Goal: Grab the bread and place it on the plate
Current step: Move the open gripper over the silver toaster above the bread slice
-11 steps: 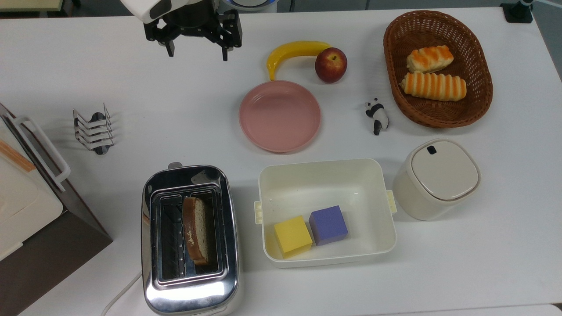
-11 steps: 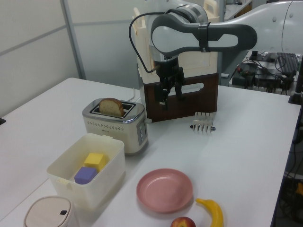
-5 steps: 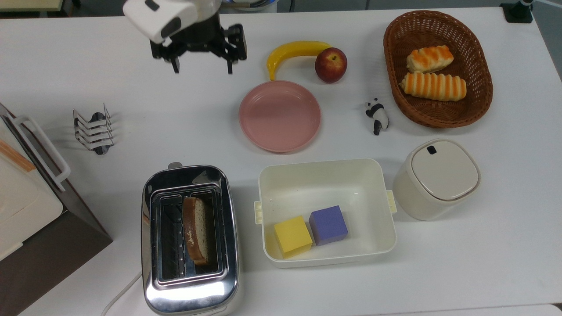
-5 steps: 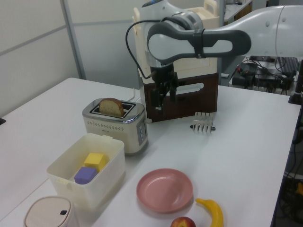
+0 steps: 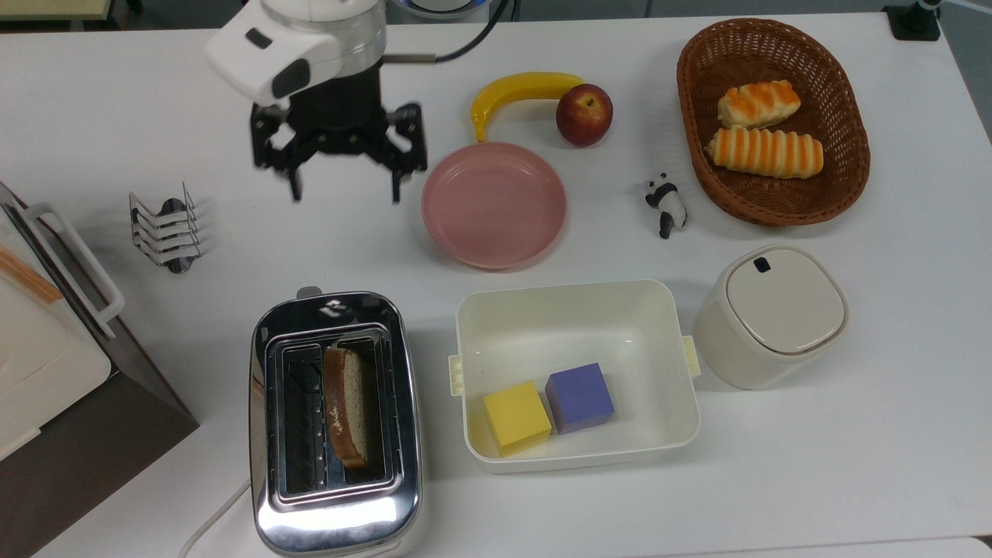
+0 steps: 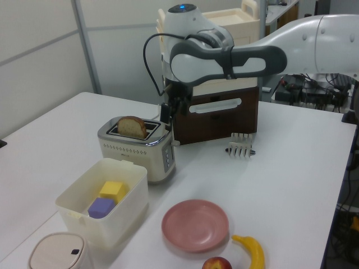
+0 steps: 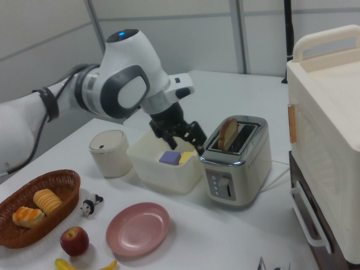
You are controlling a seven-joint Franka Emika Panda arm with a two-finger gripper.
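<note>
The bread (image 5: 346, 408) stands on edge in a toaster (image 5: 335, 422) slot, crust up for gripping, while the pincer (image 5: 343, 190), fingers spread and empty, hangs above the tabletop (image 5: 852, 465) between toaster and plate (image 5: 494, 204).

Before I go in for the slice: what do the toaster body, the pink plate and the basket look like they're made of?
The toaster: polished metal by the look, its top mirroring the surroundings; the lower shell looks cream, maybe plastic. The plate: matte pink, evenly coloured, no glare; plastic or ceramic, hard to say which. The basket: brown woven wicker, the weave visible on its walls.
</note>
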